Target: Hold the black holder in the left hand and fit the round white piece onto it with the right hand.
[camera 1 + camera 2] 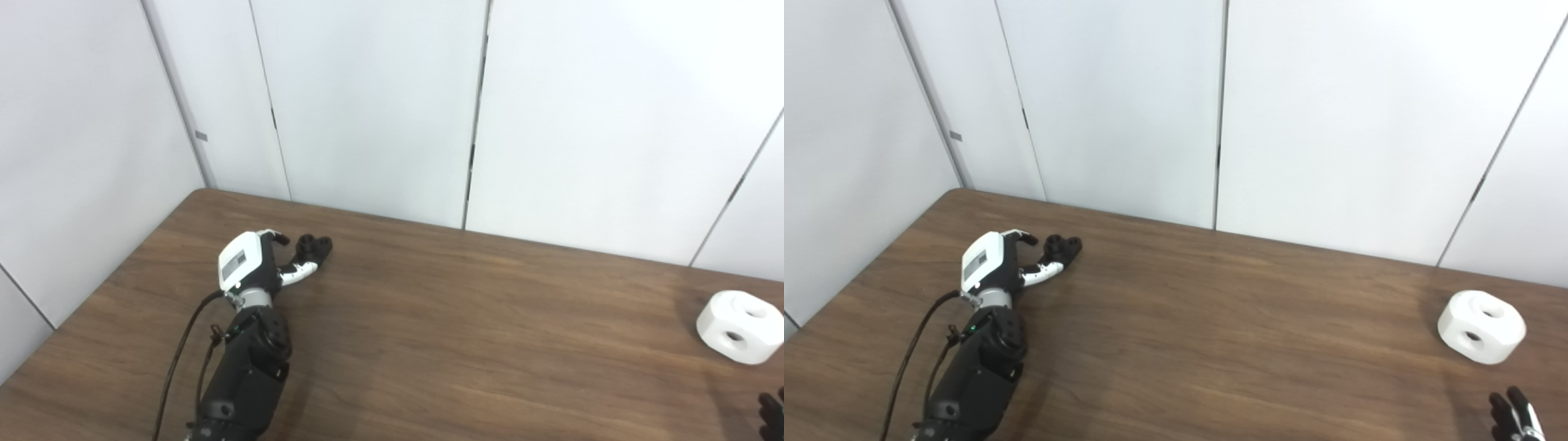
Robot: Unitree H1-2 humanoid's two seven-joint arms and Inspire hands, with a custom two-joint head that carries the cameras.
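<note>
Though partly cut off, right hand [1516,416].

The table [465,318] looks like dark wood grain with a matt finish; the round white piece [1481,327] looks like smooth matt plastic.

We see a dark wood-grain table [465,318] with a rounded far-left corner; behind it stand plain white wall panels [367,104] split by narrow vertical seams.

Bright, even light fills my view; soft shadows lie on the worktop [465,331] beside my left hand [248,263]; the picture is slightly soft.
</note>
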